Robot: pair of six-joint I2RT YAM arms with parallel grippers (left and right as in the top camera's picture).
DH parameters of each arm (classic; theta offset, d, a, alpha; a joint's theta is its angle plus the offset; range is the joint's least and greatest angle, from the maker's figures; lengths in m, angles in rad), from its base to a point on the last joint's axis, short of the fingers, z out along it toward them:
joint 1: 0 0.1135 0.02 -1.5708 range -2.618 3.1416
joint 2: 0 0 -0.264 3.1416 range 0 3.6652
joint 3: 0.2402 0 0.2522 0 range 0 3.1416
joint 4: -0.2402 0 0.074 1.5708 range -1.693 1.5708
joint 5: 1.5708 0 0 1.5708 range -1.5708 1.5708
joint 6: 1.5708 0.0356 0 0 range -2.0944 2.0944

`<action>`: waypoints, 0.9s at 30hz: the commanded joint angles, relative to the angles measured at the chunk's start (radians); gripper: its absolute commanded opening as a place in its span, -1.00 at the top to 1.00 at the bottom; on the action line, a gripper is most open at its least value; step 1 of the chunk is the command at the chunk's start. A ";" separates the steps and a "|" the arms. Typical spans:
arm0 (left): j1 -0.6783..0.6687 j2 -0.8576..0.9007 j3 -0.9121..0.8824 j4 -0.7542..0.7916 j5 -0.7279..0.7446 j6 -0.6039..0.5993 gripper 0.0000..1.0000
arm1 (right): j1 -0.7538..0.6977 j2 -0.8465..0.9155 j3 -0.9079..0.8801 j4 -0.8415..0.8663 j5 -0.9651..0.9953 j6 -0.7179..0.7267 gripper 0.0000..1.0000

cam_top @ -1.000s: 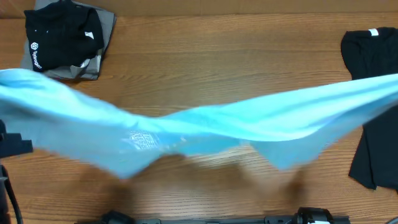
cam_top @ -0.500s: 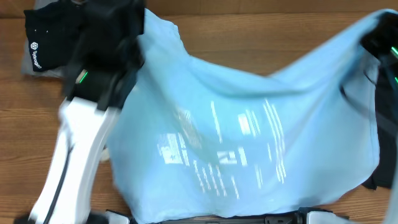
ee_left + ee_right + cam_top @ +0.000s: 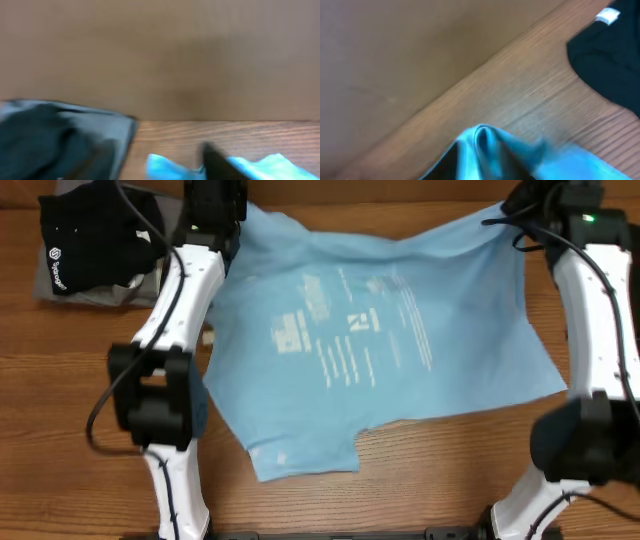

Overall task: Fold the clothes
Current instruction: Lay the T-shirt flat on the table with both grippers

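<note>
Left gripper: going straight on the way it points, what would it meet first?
Probably the brown wall behind the table; the folded black shirts sit off to its left. Depth is unclear.

a printed t-shirt (image 3: 380,350) lies spread across the middle of the table (image 3: 420,490), its two far corners at the left gripper (image 3: 228,210) and right gripper (image 3: 520,205). a folded stack of shirts (image 3: 90,240) sits in the far left corner. another garment (image 3: 605,65) lies at the far right.
</note>
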 commanded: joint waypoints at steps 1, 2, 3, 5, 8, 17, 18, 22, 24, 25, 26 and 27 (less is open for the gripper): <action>-0.001 0.088 0.002 0.058 0.071 -0.009 -1.00 | 0.002 0.051 0.008 0.014 -0.008 0.000 -0.80; -0.001 0.102 0.002 0.063 0.070 -0.008 -1.00 | 0.002 0.063 0.008 0.012 -0.014 0.000 -1.00; -0.003 0.106 0.002 0.060 0.069 -0.009 -1.00 | 0.002 0.073 0.008 0.003 -0.016 -0.002 -1.00; -0.006 0.100 0.003 0.042 0.068 -0.009 -1.00 | 0.002 0.074 0.008 -0.014 -0.016 -0.015 -1.00; -0.016 0.053 0.004 0.007 0.064 -0.009 -1.00 | -0.003 0.055 0.017 -0.039 -0.016 -0.031 -1.00; -0.047 -0.212 0.004 -0.433 0.231 -0.027 -1.00 | -0.004 -0.005 0.028 -0.188 -0.083 -0.061 -1.00; -0.048 -0.229 0.004 -0.479 0.276 -0.027 -1.00 | -0.004 -0.005 0.027 -0.207 -0.085 -0.061 -1.00; -0.049 -0.244 0.002 -0.575 0.406 -0.027 -1.00 | -0.004 -0.002 0.024 -0.228 -0.091 -0.061 -1.00; -0.048 -0.230 -0.002 -0.605 0.438 -0.030 -1.00 | -0.004 0.003 0.013 -0.203 -0.098 -0.061 -0.83; -0.049 -0.222 -0.004 -0.616 0.439 -0.042 -1.00 | -0.004 0.008 0.007 -0.190 -0.097 -0.061 -0.70; -0.049 -0.208 -0.005 -0.635 0.439 -0.057 -1.00 | -0.004 0.017 -0.005 -0.170 -0.096 -0.061 -0.60; -0.049 -0.195 -0.006 -0.649 0.439 -0.068 -1.00 | -0.004 0.025 -0.013 -0.159 -0.098 -0.061 -0.54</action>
